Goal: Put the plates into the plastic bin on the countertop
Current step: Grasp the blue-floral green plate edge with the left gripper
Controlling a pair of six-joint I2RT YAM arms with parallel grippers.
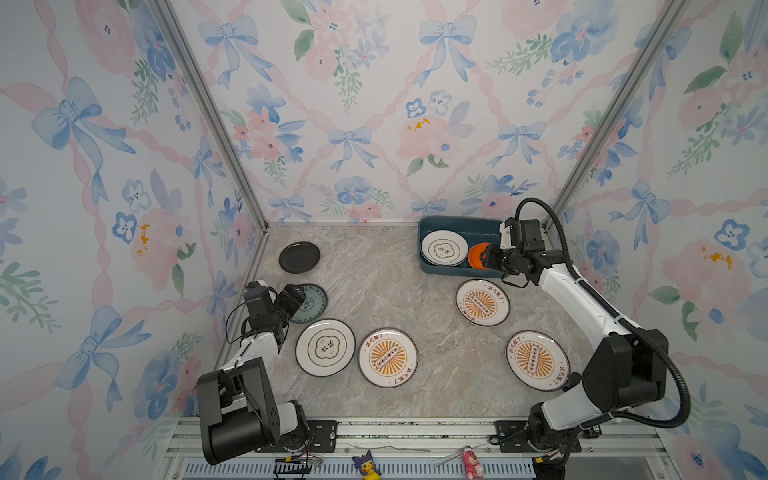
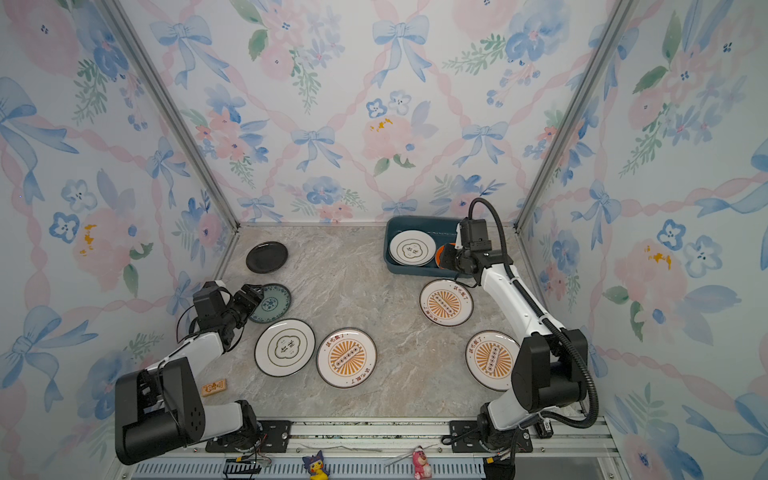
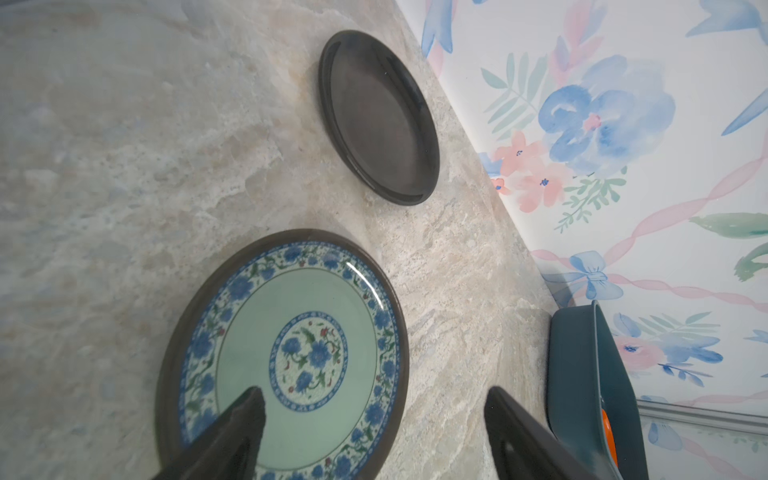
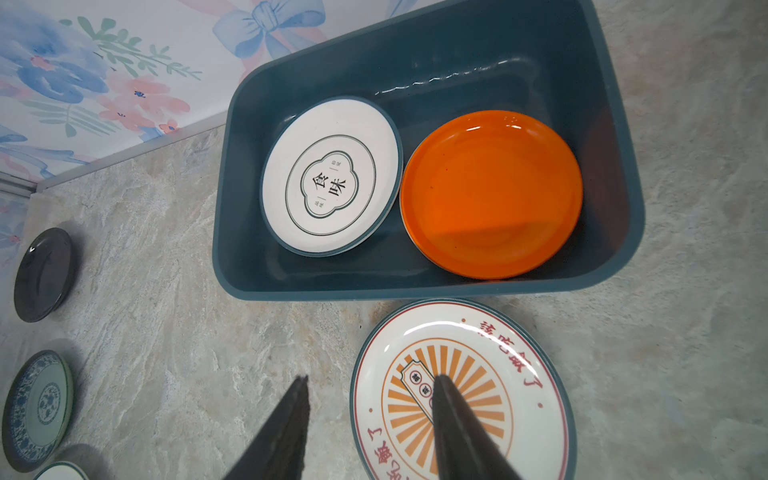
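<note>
6 plates out: all lie flat on the countertop [image 1: 395,282], outside the tub.
Left gripper [image 3: 374,392]: jaws spread wide, holding nothing; 1 finger hangs over the teal-patterned plate, the other over bare marble beside its rim.
Black plate [image 1: 299,257]: far left corner, near the wall, apart from the rest.
Teal-patterned plate [image 1: 313,305]: nearer than the black plate, its left edge hidden under the left gripper in both top views.
Cloud-emblem plate [image 1: 325,347]: just beside the teal-patterned plate, on its near side.
Middle sunburst plate [image 1: 388,358]: just right of the cloud-emblem plate.
Plastic bin [image 1: 453,222]: far right, against the back wall, 2 plates visible inside.
Binned cloud plate [image 1: 444,248]: left half of the bin, tilted against its wall.
Orange plate [image 1: 476,255]: right half of the bin, partly covered by the right gripper in both top views.
Right gripper [image 4: 370,390]: jaws partly apart, empty, above the bin's near wall.
Sunburst plate by the bin [image 1: 482,302]: just in front of the bin.
Near-right sunburst plate [image 1: 536,360]: beside the right arm's elbow.
</note>
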